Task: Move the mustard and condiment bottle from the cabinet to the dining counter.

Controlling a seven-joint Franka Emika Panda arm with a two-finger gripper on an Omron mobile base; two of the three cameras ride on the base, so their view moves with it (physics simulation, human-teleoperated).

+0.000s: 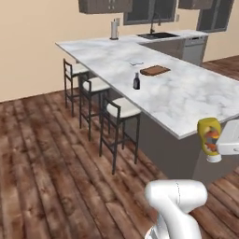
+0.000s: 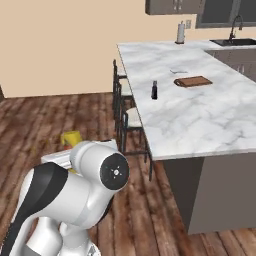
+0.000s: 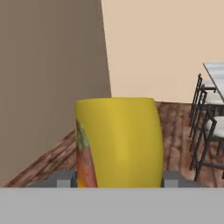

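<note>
Gripping the mustard (image 3: 117, 142) between both fingertips (image 3: 170, 178) — gripper (image 3: 117, 183) clamped on its yellow body, a red and green label showing on one side. Seen from the left base view as a yellow bottle (image 1: 209, 138) held upside down, pale cap at the bottom, out past the near corner of the dining counter (image 1: 186, 100) and above the wooden floor (image 1: 51, 158), not over the marble. Partly hidden in the right base view, just a yellow patch (image 2: 71, 138) peeking above the white arm (image 2: 75, 195). Standing upright on the marble slab, well apart from the gripper: the condiment bottle (image 1: 136, 81), dark with a dark cap, just beside a wooden cutting board (image 1: 155, 70). Lined along the counter's left side — three stools (image 1: 119, 128) with pale seats and dark frames. Further back, a paper towel roll (image 1: 114, 30) and a sink (image 1: 158, 35) with a dark tap, upper cabinets (image 1: 105, 5) above against the beige wall.
</note>
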